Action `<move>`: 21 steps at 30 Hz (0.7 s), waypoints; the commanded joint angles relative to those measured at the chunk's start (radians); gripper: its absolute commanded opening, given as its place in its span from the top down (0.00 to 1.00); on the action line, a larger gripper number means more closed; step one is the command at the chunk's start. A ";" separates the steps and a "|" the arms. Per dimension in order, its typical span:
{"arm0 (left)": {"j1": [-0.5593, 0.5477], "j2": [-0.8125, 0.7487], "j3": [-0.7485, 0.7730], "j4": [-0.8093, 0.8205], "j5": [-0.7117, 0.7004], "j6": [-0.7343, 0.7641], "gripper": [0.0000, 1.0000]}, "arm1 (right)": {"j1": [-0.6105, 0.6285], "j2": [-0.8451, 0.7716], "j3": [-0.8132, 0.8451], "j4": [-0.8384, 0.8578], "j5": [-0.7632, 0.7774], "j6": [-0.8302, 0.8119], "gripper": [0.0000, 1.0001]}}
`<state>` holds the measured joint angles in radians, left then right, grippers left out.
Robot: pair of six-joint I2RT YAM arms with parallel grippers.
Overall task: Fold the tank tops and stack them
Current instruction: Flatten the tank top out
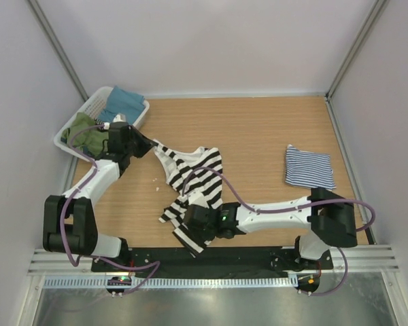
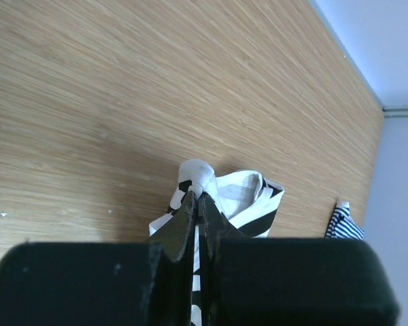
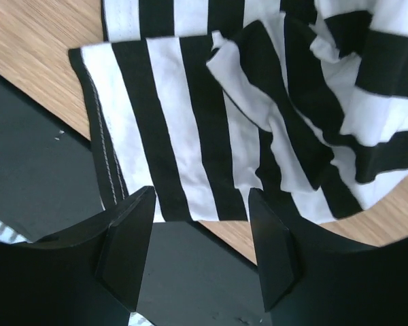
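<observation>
A white slatted basket (image 1: 88, 110) is sitting in the upper left of the overhead frame, at the far left corner of the wooden table (image 1: 258, 129). It is holding two bundled pieces: a teal cloth (image 1: 124, 102) toward the back and an olive-green cloth (image 1: 81, 132) toward the front.

Just beside the basket, the left hand (image 1: 148, 145) is pinching a white-edged strap of the broad black-and-white tank top (image 1: 194, 178). Its fingers are clenched tight on a bunched knob of the fabric, as the left wrist view is showing at centre frame. The garment is trailing from that grip down and to the right across the middle of the table, rumpled and partly twisted. Its lower hem is lying over the black strip (image 1: 258, 257) running along the table's near edge at the bottom of the frame.

There the right hand (image 1: 190, 229) is hovering low over the hem with its fingers spread apart, released. In the right wrist view the striped hem is lying between the two dark fingertips, and whether they are touching the cloth cannot be told.

The thin navy-and-white tank top (image 1: 309, 167) is resting on the right side of the table, folded into a small neat rectangle, well apart from the other garment and from both hands.
</observation>
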<state>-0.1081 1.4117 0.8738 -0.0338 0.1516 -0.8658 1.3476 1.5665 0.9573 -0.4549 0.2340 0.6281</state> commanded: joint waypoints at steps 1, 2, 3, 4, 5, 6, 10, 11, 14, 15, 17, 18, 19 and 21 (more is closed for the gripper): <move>0.004 -0.039 0.028 0.052 0.022 -0.010 1.00 | 0.073 0.041 0.118 -0.134 0.161 0.065 0.37; 0.004 -0.039 0.027 0.052 0.032 -0.010 1.00 | 0.115 0.046 0.138 -0.158 0.207 0.087 0.37; 0.004 -0.037 0.027 0.052 0.039 -0.010 1.00 | 0.131 0.050 0.158 -0.177 0.240 0.091 0.37; 0.004 -0.036 0.028 0.052 0.042 -0.010 1.00 | 0.142 0.064 0.187 -0.183 0.234 0.090 0.37; 0.004 -0.034 0.028 0.052 0.046 -0.010 1.00 | 0.156 0.079 0.201 -0.179 0.223 0.085 0.37; 0.004 -0.034 0.027 0.054 0.048 -0.010 1.00 | 0.172 0.095 0.218 -0.177 0.215 0.076 0.37; 0.005 -0.028 0.024 0.057 0.054 -0.010 1.00 | 0.179 0.194 0.322 -0.188 0.226 0.048 0.41; 0.004 -0.028 0.024 0.057 0.054 -0.012 1.00 | 0.177 0.225 0.337 -0.183 0.223 0.039 0.42; 0.005 -0.023 0.025 0.055 0.054 -0.009 1.00 | 0.168 0.295 0.403 -0.183 0.223 0.012 0.43; 0.004 -0.022 0.027 0.055 0.058 -0.009 1.00 | 0.160 0.311 0.419 -0.188 0.222 0.010 0.44; 0.005 -0.017 0.030 0.055 0.068 -0.010 1.00 | 0.131 0.339 0.445 -0.182 0.205 -0.004 0.45; 0.004 -0.011 0.030 0.055 0.072 -0.010 1.00 | 0.122 0.357 0.451 -0.177 0.196 -0.008 0.46; 0.004 -0.010 0.030 0.057 0.078 -0.009 1.00 | 0.105 0.366 0.460 -0.166 0.186 -0.017 0.46; 0.004 -0.007 0.028 0.060 0.082 -0.010 1.00 | 0.093 0.392 0.474 -0.165 0.176 -0.030 0.46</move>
<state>-0.1081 1.4029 0.8742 -0.0181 0.2031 -0.8696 1.4681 1.9453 1.3773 -0.6247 0.4042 0.6296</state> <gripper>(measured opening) 0.005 0.542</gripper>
